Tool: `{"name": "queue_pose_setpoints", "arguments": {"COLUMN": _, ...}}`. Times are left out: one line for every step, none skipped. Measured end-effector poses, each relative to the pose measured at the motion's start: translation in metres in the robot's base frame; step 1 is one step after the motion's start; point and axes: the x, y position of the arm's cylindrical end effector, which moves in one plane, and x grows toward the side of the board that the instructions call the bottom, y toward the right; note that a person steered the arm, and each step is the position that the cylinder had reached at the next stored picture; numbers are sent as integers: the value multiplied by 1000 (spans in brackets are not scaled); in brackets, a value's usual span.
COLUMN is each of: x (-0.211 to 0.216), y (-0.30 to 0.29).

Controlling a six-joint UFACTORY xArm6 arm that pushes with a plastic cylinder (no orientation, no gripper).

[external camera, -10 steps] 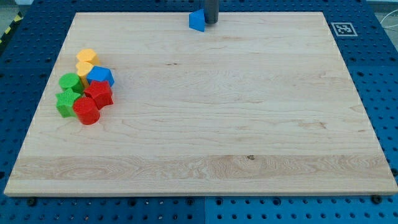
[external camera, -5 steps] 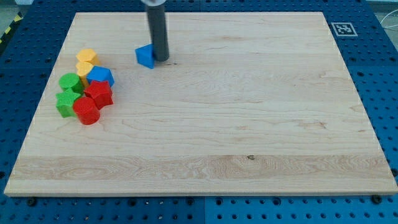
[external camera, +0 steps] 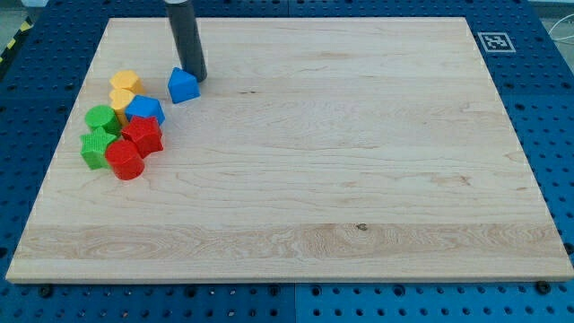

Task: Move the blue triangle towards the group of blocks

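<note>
Tip (external camera: 196, 79) touching blue triangle (external camera: 183, 86), near desk's top-left corner. No claw here, only a rod. Best pushed softly down-left toward the group (external camera: 124, 126), without scattering it.

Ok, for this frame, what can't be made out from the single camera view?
- Whether my tip touches the blue triangle: they meet too closely to tell.
- The rod's upper part and the arm: cut off by the view's top.
- Lower yellow block: partly hidden by the blue and green blocks in front of it.
- Marker pattern: too small.
</note>
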Motion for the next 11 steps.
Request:
{"name": "queue_pose_setpoints", "arguments": {"x": 6, "y": -6}}
{"name": "queue_pose_setpoints", "arguments": {"x": 18, "y": -9}}
{"name": "queue_pose_setpoints", "arguments": {"x": 22, "y": -7}}
{"name": "queue_pose_setpoints", "arguments": {"x": 28, "y": 0}}
{"name": "queue_pose_setpoints", "arguments": {"x": 32, "y": 16}}
{"name": "queue_pose_setpoints", "arguments": {"x": 38, "y": 23}}
{"name": "queue_pose_setpoints", "arguments": {"x": 51, "y": 15}}
{"name": "queue_pose_setpoints", "arguments": {"x": 53, "y": -2}}
{"name": "queue_pose_setpoints", "arguments": {"x": 53, "y": -16}}
{"name": "queue_pose_setpoints", "arguments": {"x": 53, "y": -18}}
{"name": "queue_pose_setpoints", "arguments": {"x": 53, "y": -11}}
